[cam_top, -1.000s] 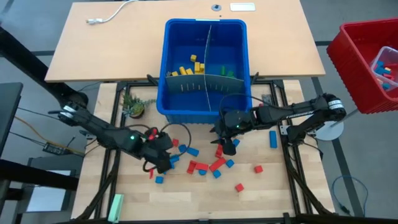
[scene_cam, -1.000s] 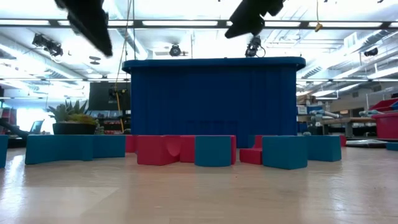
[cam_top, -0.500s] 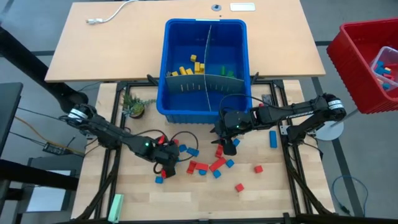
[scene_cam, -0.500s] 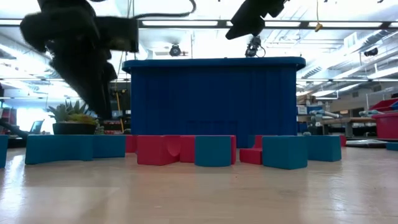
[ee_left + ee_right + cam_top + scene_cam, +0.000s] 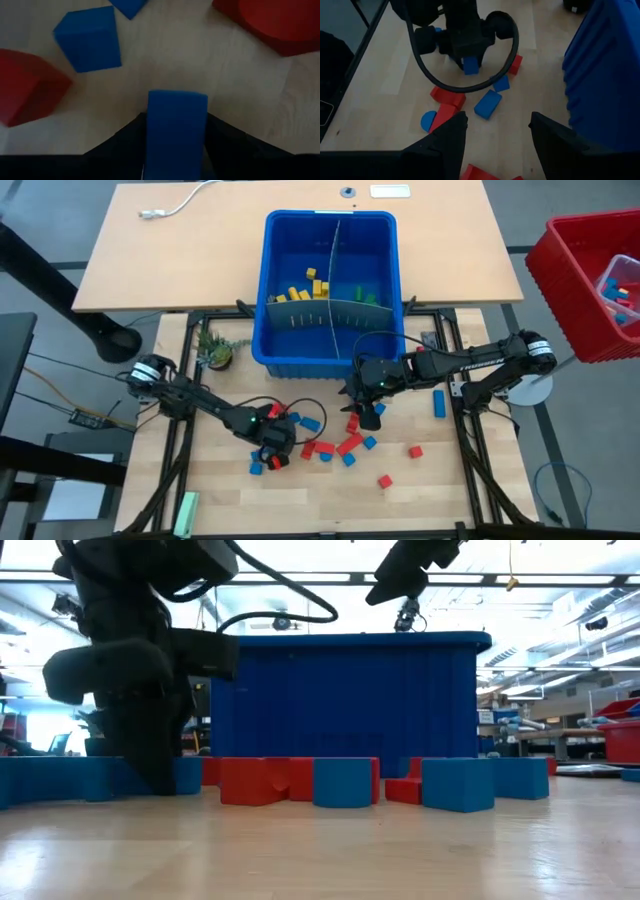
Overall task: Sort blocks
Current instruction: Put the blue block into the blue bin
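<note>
My left gripper (image 5: 279,456) stands low on the tabletop (image 5: 430,490), its fingers either side of one small blue plastic rectangular brick (image 5: 176,127), lying flat between them. Around it lie scattered red and blue plastic bricks (image 5: 335,446): a blue one (image 5: 90,39) tilted just beside, a red one (image 5: 27,92) near it. Further red bricks (image 5: 385,481) lie well apart, and a long blue brick (image 5: 438,402) lies alone. Yellow bricks (image 5: 302,288) and green bricks (image 5: 366,296) rest in separate compartments of the blue bin (image 5: 330,360).
</note>
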`<state>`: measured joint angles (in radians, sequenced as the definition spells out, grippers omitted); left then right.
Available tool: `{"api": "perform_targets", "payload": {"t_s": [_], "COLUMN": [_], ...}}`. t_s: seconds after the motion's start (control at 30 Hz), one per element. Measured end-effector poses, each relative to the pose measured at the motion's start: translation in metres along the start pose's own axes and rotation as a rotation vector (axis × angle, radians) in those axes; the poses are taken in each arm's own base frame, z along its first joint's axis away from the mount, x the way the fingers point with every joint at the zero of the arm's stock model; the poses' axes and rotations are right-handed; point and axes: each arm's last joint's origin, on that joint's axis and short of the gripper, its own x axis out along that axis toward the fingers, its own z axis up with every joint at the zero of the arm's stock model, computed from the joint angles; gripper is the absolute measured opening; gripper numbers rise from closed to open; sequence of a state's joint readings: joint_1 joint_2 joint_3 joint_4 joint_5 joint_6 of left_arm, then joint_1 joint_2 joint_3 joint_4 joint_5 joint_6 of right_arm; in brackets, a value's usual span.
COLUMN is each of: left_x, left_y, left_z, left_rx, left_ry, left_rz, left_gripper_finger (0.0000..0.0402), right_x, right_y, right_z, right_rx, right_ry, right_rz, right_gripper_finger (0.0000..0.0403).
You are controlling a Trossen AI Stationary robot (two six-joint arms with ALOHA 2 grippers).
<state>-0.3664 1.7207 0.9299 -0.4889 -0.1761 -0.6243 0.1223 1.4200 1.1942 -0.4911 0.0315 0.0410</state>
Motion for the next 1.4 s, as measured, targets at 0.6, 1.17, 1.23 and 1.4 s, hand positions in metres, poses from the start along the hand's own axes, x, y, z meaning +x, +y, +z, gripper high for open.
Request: {"api": "perform_targets", "payload": {"t_s": [0.6, 1.17, 1.23, 1.4], "left_x": [-0.113, -0.206, -0.204, -0.203], "left_y": [0.023, 0.152, 0.162, 0.176], "left_z": [0.059, 0.125, 0.128, 0.129], "left_rx": [0.095, 0.024, -0.008, -0.046], "left_ry": [-0.252, -0.527, -0.528, -0.520], "left_rz": [0.152, 0.452, 0.466, 0.481], "left_gripper_finger": [0.0136, 0.0143, 0.0153, 0.0202], "right_x": [0.000, 0.000, 0.000, 0.000], "right_y": [0.000, 0.001, 0.001, 0.001], "right_z": [0.000, 0.003, 0.003, 0.003], "right_rx": [0.000, 0.010, 0.017, 0.021], "right_ry": [0.002, -0.032, -0.035, -0.035], "right_rz": [0.001, 0.000, 0.000, 0.000], "right_gripper_finger": [0.0206, 0.0205, 0.0204, 0.0204]}}
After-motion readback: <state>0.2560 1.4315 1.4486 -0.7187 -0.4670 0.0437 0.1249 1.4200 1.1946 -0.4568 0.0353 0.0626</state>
